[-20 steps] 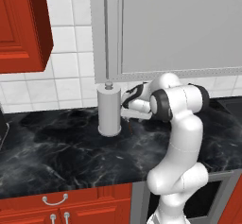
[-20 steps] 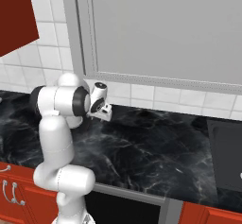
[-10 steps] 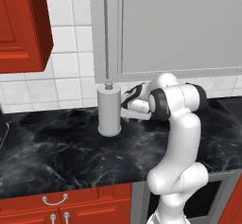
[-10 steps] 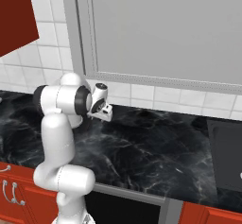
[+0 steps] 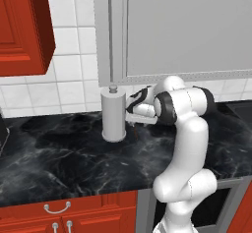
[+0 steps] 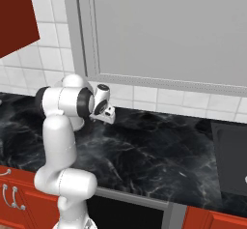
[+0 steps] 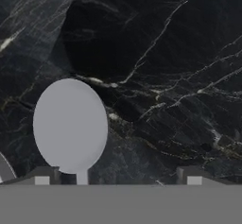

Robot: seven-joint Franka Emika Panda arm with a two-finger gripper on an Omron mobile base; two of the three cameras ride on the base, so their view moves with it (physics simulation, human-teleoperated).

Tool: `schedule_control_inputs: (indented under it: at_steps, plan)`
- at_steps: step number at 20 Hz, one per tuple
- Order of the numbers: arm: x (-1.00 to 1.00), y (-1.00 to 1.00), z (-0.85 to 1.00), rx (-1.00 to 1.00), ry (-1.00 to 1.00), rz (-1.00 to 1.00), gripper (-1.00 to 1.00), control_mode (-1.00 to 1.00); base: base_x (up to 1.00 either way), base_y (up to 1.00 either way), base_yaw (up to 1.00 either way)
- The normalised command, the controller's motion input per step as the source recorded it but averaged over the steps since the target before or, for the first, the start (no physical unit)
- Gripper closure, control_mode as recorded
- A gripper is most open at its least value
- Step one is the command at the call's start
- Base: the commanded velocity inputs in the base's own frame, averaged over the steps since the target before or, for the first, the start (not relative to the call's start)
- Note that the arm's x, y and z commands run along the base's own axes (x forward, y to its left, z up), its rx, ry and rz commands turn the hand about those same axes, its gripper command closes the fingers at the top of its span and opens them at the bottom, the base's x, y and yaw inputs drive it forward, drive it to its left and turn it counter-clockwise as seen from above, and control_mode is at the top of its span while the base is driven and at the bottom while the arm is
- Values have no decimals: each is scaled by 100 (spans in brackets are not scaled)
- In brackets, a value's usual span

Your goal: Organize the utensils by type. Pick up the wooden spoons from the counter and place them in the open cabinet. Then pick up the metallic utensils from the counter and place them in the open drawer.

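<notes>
Counter (image 5: 59, 168) of glossy black stone with white veining runs across the left base view above red cabinet fronts (image 5: 69, 215) with silver handles; on it stands an upright grey cylinder (image 5: 113, 115) with a small knob on top, against the white tiled wall (image 5: 74, 74) and below a large grey panel (image 5: 187, 25). The white arm (image 5: 184, 143) bends over the counter, and its claw (image 5: 134, 121) points down just right of the cylinder, close to the stone. A red wall cabinet (image 5: 22, 28) hangs at upper left. From the right base view, the arm (image 6: 60, 141) rises at lower left and the claw (image 6: 107, 114) hangs low over the counter (image 6: 154, 155), under the same grey panel (image 6: 169, 30); a dark cooktop (image 6: 231, 158) lies at the far right. The hand view looks straight down on the counter (image 7: 165, 76): a pale grey oval spoon bowl (image 7: 71, 124) with a short stub of handle lies flat on the stone, just inside the left finger tip (image 7: 42, 176), while the right finger tip (image 7: 191, 176) stands well apart from it. The claw is wide open and holds nothing.
</notes>
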Motion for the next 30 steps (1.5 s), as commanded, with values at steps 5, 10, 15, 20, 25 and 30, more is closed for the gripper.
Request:
schedule_control_inputs:
  at_steps: [5,10,15,20,25,30]
  plan:
    - [6,1,-15,-10,0,0,-100,-100,0,0,0]
    - [0,6,-10,-7,0,0,-100,-100,0,0,0]
    - [-2,2,-18,0,5,0,-100,-100,0,0,0]
    - [-15,0,-25,0,4,2,-100,-100,0,0,0]
    - [-13,-2,-22,0,1,3,-100,-100,0,0,0]
    - [-14,-9,-23,0,0,2,-100,-100,0,0,0]
